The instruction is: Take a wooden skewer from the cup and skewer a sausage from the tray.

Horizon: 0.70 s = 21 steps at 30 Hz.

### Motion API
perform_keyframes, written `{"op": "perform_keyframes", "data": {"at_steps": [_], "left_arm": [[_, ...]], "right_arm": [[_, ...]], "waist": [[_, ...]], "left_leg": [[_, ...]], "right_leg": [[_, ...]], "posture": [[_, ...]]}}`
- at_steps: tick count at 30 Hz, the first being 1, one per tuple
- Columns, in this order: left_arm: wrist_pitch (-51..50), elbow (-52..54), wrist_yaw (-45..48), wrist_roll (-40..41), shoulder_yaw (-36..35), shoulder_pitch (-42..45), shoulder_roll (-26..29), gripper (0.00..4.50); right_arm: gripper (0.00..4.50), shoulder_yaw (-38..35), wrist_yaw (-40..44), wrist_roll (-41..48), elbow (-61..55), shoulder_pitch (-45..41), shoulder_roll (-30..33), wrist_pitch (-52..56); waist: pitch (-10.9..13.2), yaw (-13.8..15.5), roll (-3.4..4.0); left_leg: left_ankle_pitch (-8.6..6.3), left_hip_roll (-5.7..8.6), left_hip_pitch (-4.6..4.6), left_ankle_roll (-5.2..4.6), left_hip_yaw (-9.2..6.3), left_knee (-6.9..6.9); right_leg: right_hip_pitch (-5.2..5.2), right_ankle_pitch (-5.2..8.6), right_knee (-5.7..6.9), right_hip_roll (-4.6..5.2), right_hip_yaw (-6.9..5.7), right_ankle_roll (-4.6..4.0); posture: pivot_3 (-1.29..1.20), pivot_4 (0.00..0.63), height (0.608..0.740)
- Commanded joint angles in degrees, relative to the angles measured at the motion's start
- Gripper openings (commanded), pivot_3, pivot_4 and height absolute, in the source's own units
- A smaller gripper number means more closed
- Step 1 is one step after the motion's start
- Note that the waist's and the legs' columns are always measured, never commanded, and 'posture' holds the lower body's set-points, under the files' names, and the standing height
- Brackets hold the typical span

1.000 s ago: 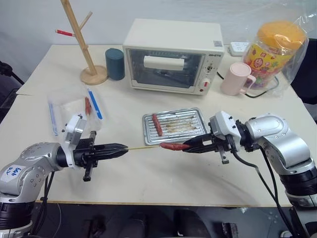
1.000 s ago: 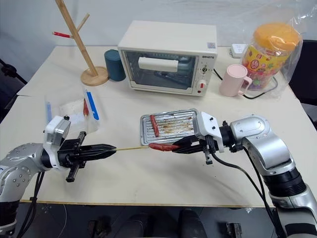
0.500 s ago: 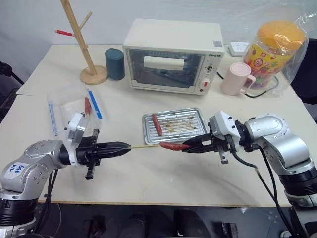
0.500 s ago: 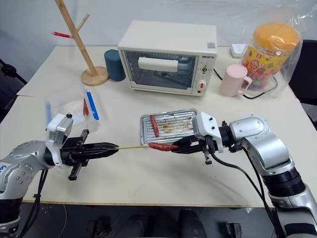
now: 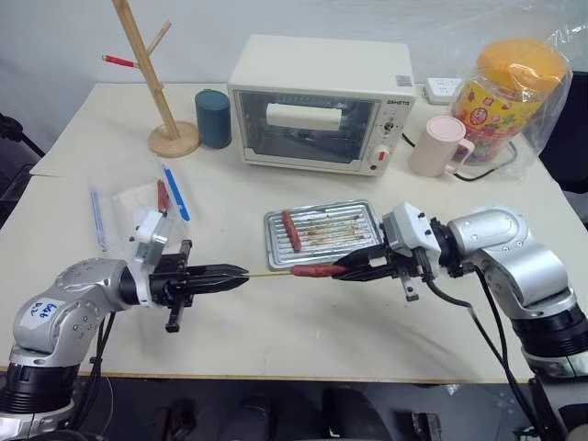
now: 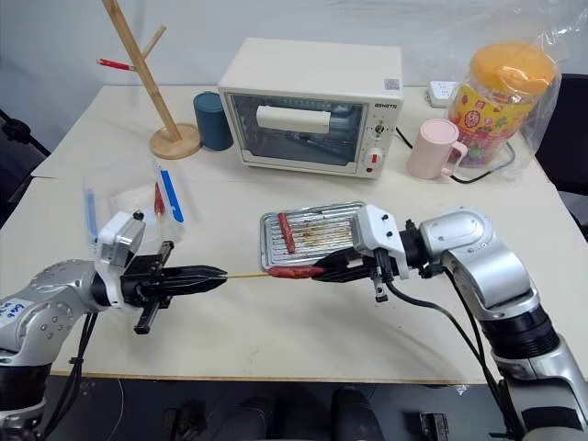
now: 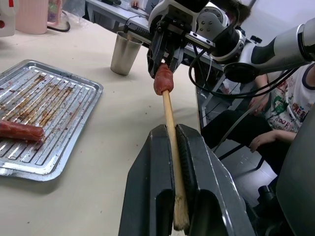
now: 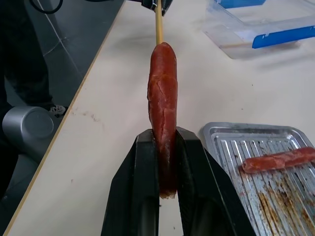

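We meet in mid-air over the worktop (image 5: 276,322), skewer tip into sausage.

From the head we see our left claw (image 5: 241,271) clenched on the wooden skewer (image 5: 268,272), pointing level to the right, and our right claw (image 5: 342,272) grasping the sausage (image 5: 310,270), angled slightly down to the left, just in front of the tray (image 5: 367,213). Our left wrist view adds the cup (image 7: 124,52) standing beyond the tray near the worktop edge, and the skewer's tip entering the sausage end. Our right wrist view shows the sausage lengthwise between the fingers (image 8: 140,196), with a second sausage (image 8: 278,159) lying in the tray.
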<state>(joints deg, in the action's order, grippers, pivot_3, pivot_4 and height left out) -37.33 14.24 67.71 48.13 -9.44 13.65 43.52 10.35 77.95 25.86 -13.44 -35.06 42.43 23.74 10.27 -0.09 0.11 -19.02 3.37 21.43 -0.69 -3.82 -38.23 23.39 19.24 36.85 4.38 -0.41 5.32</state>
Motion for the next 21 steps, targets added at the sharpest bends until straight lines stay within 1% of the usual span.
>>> {"op": "perform_keyframes", "data": {"at_steps": [1,11,16,18,19,20,21], "left_arm": [[0.98,-0.07,0.28,-0.47,0.49,1.08,-0.61,0.00],[1.45,-0.64,0.53,-1.02,1.44,1.69,-1.87,0.00],[1.58,-0.23,-0.02,-1.09,1.20,1.49,-2.84,0.00],[1.80,-0.05,-0.23,-1.19,0.84,1.05,-3.05,0.00],[1.95,0.02,-0.36,-1.17,0.54,0.80,-3.18,0.00],[2.20,0.15,-0.64,-1.03,0.01,0.44,-3.41,0.00],[2.51,0.33,-0.87,-0.83,-0.64,0.01,-3.56,0.00]], "right_arm": [[0.32,0.06,0.11,0.94,-2.88,-1.45,-0.52,0.06],[0.32,2.19,-0.75,-0.06,-2.79,-3.31,-2.59,0.43],[0.32,2.48,-1.55,0.00,-3.83,-2.78,-2.11,2.19],[0.86,2.20,-2.17,-0.06,-4.33,-2.34,-1.29,3.96],[0.95,1.65,-2.79,-0.35,-4.15,-2.14,-1.46,3.51],[1.18,1.11,-2.92,-0.26,-4.14,-1.85,-1.26,3.58],[1.50,0.46,-2.97,-0.47,-3.97,-1.38,-0.98,2.81]], "waist": [[0.00,0.00,0.00],[0.00,-0.04,0.00],[0.00,-0.01,0.00],[0.00,-0.01,0.00],[0.00,-0.01,0.00],[0.00,0.00,0.00],[0.00,0.00,0.00]], "left_leg": [[0.00,0.00,0.00,0.00,0.00,0.00],[0.00,0.00,0.00,0.00,0.00,-0.02],[0.00,0.01,0.01,0.00,0.00,-0.04],[0.00,0.01,0.01,0.00,0.00,-0.04],[0.00,0.01,0.01,0.00,0.00,-0.04],[0.00,0.01,0.00,0.00,0.00,-0.04],[0.00,0.01,0.01,0.00,0.00,-0.04]], "right_leg": [[0.00,0.00,0.00,0.00,0.00,0.00],[0.01,0.00,0.03,0.00,-0.01,0.00],[0.01,0.00,0.03,0.00,-0.01,0.00],[0.01,0.00,0.03,0.00,-0.01,0.00],[0.01,0.00,0.04,0.00,0.00,0.00],[0.01,0.00,0.03,0.00,0.00,0.00],[0.01,0.00,0.03,0.00,-0.01,0.00]], "posture": [[0.00,0.150,0.740],[0.00,0.150,0.740],[0.00,0.150,0.740],[0.00,0.150,0.740],[0.00,0.150,0.740],[0.00,0.150,0.740],[0.00,0.150,0.740]]}}
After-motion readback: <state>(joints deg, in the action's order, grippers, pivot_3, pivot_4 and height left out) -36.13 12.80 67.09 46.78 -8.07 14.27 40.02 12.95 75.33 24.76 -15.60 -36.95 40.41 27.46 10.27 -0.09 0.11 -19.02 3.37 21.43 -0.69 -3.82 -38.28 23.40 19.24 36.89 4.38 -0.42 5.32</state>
